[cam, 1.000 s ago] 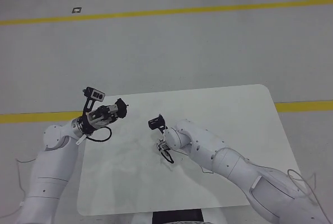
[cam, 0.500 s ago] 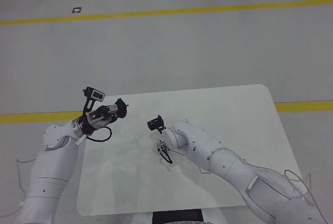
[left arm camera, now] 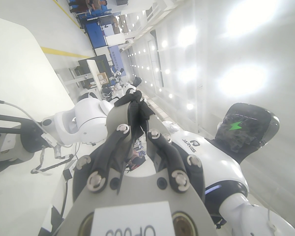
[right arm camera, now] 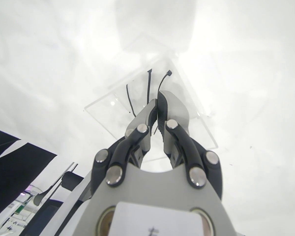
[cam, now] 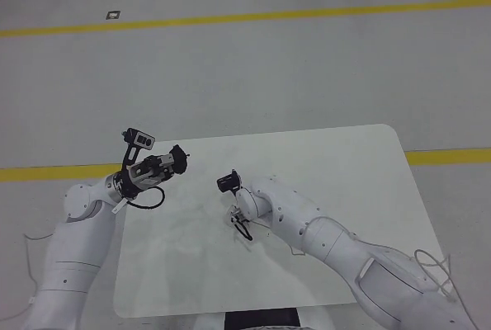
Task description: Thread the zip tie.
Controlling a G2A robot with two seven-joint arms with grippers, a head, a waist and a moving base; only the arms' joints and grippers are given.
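Note:
My right gripper (right arm camera: 156, 99) is low over the white table (cam: 352, 165), shut on a black zip tie (right arm camera: 162, 81). The tie's strap curves out past the fingertips to its square head. Two more black zip ties (right arm camera: 149, 87) lie loose beside it on a clear plastic plate (right arm camera: 201, 128). In the top view this gripper (cam: 239, 221) stands near the table's middle. My left gripper (cam: 179, 158) is held up above the table's far left corner, apart from the ties. Its fingers (left arm camera: 127, 114) are shut, with black padding at the tips.
The table has a rounded far right corner and bare surface to the right of the plate. Yellow floor lines (cam: 460, 154) run behind and beside the table. A dark object (right arm camera: 14, 158) stands off the table's edge in the right wrist view.
The right arm has shifted slightly to the left over the ties. The left arm has not moved.

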